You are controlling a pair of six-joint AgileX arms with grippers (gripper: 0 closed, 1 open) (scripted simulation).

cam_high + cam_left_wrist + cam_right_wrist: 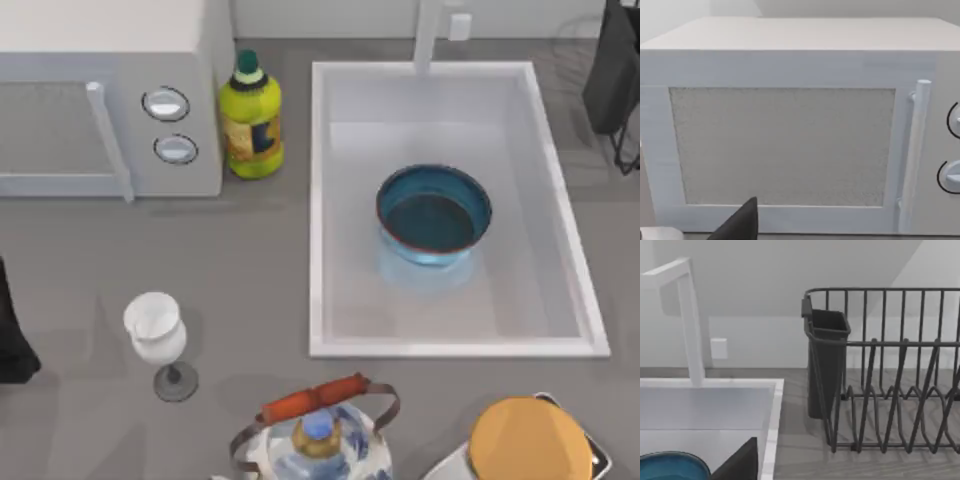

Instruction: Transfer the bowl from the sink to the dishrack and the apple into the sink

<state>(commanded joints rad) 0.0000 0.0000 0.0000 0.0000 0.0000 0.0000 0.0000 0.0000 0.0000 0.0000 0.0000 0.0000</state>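
Inside the sink (330,200) — the bowl (434,212), apart from every wall

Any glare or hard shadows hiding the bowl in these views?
Top view: even light, and the bowl casts a pale blue reflection on the sink floor. Right wrist view: the bowl's rim is unshadowed. Left wrist view: the microwave is evenly lit.

Blue bowl (434,214) upright in white sink (330,200) — seemingly empty.
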